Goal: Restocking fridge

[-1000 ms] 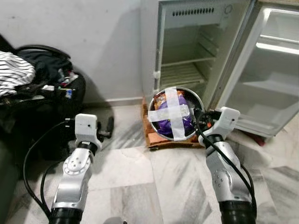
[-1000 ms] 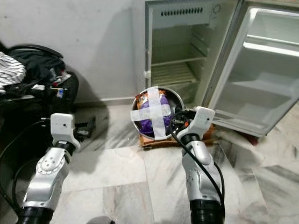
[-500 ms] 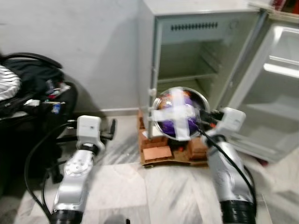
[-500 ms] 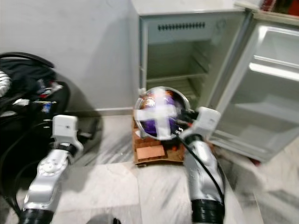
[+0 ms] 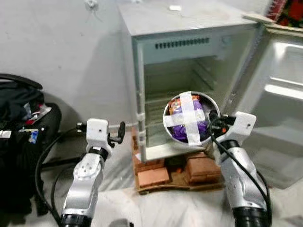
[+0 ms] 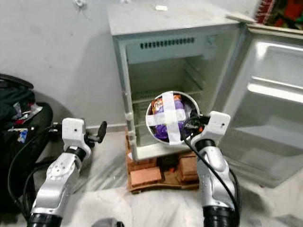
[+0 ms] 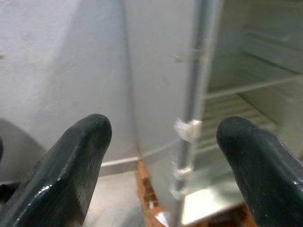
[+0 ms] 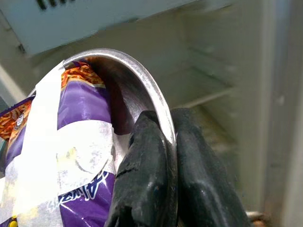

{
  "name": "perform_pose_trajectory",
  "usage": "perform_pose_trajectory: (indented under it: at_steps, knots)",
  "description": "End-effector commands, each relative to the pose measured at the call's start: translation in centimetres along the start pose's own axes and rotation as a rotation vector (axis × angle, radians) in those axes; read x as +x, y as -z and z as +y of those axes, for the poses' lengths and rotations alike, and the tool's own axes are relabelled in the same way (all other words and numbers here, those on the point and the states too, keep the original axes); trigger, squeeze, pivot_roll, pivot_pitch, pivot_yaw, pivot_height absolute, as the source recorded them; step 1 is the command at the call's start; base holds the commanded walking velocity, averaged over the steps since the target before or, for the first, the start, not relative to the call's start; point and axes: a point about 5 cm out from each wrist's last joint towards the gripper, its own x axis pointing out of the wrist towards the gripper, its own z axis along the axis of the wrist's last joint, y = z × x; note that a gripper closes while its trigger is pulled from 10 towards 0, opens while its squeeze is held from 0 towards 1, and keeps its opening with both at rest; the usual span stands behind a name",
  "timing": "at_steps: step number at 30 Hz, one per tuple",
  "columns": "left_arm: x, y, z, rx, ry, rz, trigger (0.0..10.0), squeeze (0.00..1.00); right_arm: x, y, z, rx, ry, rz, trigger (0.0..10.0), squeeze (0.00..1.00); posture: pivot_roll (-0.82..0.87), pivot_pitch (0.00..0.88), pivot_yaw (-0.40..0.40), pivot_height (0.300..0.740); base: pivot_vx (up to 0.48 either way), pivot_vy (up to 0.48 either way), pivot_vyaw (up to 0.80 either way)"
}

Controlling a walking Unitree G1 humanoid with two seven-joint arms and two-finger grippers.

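A steel bowl (image 5: pixel 189 120) holds purple and orange snack packets under a cross of white tape. My right gripper (image 5: pixel 214 124) is shut on the bowl's rim (image 8: pixel 163 118), one finger inside and one outside, and holds it tipped up in front of the fridge's lower shelf. The small fridge (image 5: pixel 189 61) stands with its door (image 5: pixel 279 94) swung wide to the right and its wire shelves bare. My left gripper (image 5: pixel 118 133) is open at the left of the fridge, its fingers (image 7: pixel 71 165) spread and nothing between them.
The fridge rests on red bricks (image 5: pixel 154 176) and a wooden board on a marble floor. A black bag (image 5: pixel 23 137) with clothes lies at the left by the grey wall. Something small and white (image 5: pixel 174 7) lies on the fridge top.
The view has come closer and tilted up, so the fridge top shows now. The bowl has moved level in my right gripper and is before the fridge opening. The left gripper stays open.
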Motion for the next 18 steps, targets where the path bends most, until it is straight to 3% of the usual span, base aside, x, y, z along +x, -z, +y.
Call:
perform_pose_trajectory:
  at_steps: [1,4,16,18]
  knots:
    - [0.12,-0.38,0.30,0.003,-0.011,-0.010,10.0,0.00,0.38,-0.65,0.81,-0.010,-0.034,-0.027,10.0,0.00,0.01,0.013,-0.017,0.740,0.480,0.000,0.00]
    - [0.15,-0.26,0.20,-0.009,-0.015,0.004,10.0,0.00,0.48,-0.76,0.74,-0.013,-0.030,-0.033,10.0,0.00,0.01,0.012,-0.017,0.740,0.450,0.000,0.00]
    - [-0.43,-0.01,0.22,-0.007,-0.027,0.011,10.0,0.00,0.81,-1.12,0.24,-0.031,-0.027,-0.049,10.0,0.00,0.01,0.017,-0.016,0.740,0.000,0.000,0.00]
    - [-0.45,-0.09,0.19,-0.006,-0.026,0.008,10.0,0.00,0.97,-1.33,0.28,-0.030,-0.032,-0.057,10.0,0.00,0.01,0.016,-0.017,0.740,0.000,0.000,0.64]
